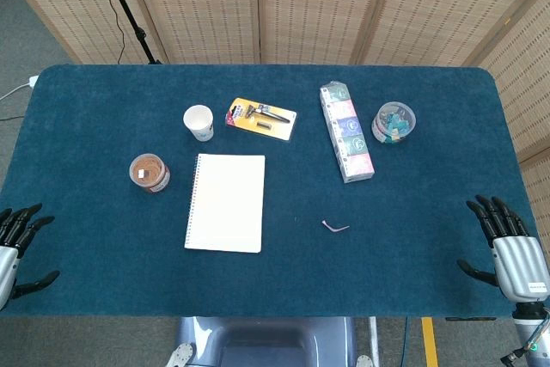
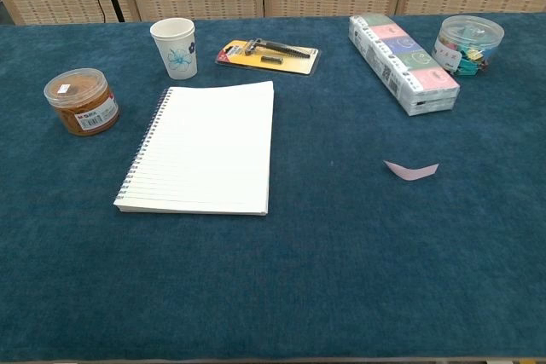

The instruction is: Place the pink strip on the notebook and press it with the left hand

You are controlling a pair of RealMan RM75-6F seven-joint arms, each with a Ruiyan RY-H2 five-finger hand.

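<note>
A: Log the task items first. Where is the pink strip?

B: The pink strip [image 2: 411, 170] lies on the blue bench [image 1: 103, 109], curled, ends lifted slightly. It sits to the right of the notebook [image 2: 206, 147], well apart from it, and nearer the front edge than the long flat box [image 2: 401, 51].

A: Notebook state?

B: Spiral-bound, open to a blank ruled page, flat on the bench, spiral along its left side. Nothing lies on it.

A: Hands?

B: Left hand [image 1: 15, 242] is at the front-left corner of the bench, fingers spread apart, holding nothing. Right hand [image 1: 507, 242] is at the front-right edge, fingers extended and apart, also empty. Both show only in the head view; neither touches the strip or the notebook.

A: Other items?

B: A white paper cup [image 2: 175, 48] with a blue flower print stands upright behind the notebook's left corner. Beside it, a razor in a yellow blister pack [image 2: 268, 54] lies flat. A round tub with brown contents [image 2: 82, 101] stands left of the notebook. A clear tub of coloured clips [image 2: 467, 43] stands just right of the long box, near the back right. Woven folding screens [image 1: 309, 6] stand behind the bench.
</note>
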